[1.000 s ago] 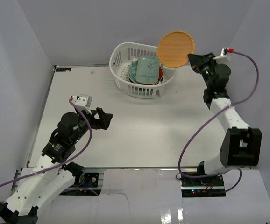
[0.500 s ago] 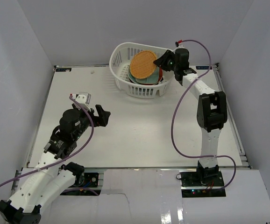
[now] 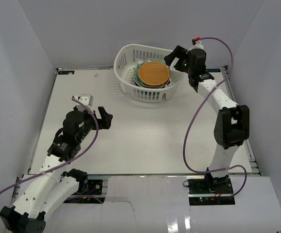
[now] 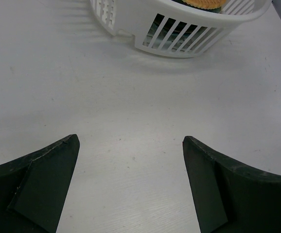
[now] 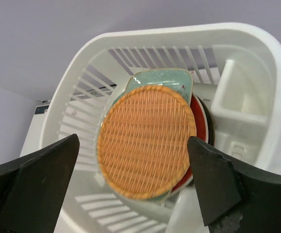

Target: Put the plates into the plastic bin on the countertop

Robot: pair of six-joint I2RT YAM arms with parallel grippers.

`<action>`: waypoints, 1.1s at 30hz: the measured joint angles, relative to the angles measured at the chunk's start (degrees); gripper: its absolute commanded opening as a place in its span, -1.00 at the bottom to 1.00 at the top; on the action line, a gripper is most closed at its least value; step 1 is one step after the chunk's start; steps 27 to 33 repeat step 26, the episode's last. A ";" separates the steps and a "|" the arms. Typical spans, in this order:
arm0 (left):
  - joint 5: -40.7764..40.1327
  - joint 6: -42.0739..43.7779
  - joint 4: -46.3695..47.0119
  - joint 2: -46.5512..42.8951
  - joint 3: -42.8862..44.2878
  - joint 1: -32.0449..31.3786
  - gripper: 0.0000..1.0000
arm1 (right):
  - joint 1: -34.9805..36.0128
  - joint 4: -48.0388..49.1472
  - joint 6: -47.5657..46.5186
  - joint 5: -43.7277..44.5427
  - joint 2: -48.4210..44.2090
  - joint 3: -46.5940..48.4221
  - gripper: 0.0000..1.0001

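Orange plate [image 5: 145, 141] lay in the plastic bin [image 5: 257, 53].
Your right gripper [image 5: 132, 138] was spread wide, the plate just past its fingers. Your left gripper [image 4: 131, 137] was wide too, the bin ahead of it.

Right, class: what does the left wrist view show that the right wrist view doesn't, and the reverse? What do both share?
Left wrist only: a broad stretch of bare countertop, the slotted wall of the bin from outside, the open left jaws. Right wrist only: the bin's inside, the orange plate whole atop a mint plate and a red plate, the open right jaws. Both: the bin and the orange plate, just a sliver in the left wrist view.
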 measured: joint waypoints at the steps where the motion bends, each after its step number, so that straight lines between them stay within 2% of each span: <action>1: 0.00 -0.02 0.02 0.09 0.00 0.15 0.96 | 0.07 0.55 -0.90 0.11 -2.32 -2.29 0.93; 2: 0.00 -0.04 0.02 0.13 0.00 0.24 0.96 | 0.17 0.70 -1.57 0.15 -4.96 -4.87 0.97; 4: 0.22 -0.33 0.20 0.07 0.00 0.28 0.96 | 0.76 2.19 -3.13 0.11 -11.69 -12.15 0.81; 5: 0.42 -0.59 0.46 -0.13 0.00 0.28 0.96 | 1.46 2.25 -4.39 0.15 -15.74 -16.55 0.80; 11: 1.42 -2.10 3.08 -3.87 0.26 0.28 0.96 | 9.44 4.66 -8.70 -1.79 -41.44 -42.10 0.80; 16: -0.55 -2.60 3.41 -6.80 2.03 0.28 0.96 | 10.03 4.90 -9.31 -5.05 -62.14 -60.37 0.80; 20: -3.17 -3.28 2.45 -8.74 3.15 0.28 0.96 | 9.97 1.84 -11.13 -5.22 -75.25 -66.58 0.80; 23: -5.05 -4.07 0.50 -10.27 3.21 0.28 0.96 | 9.97 1.03 -11.93 -4.22 -81.09 -68.72 0.80; 33: -6.19 -5.07 -0.66 -11.91 3.02 0.28 0.96 | 9.97 0.87 -12.02 -3.69 -82.75 -69.64 0.80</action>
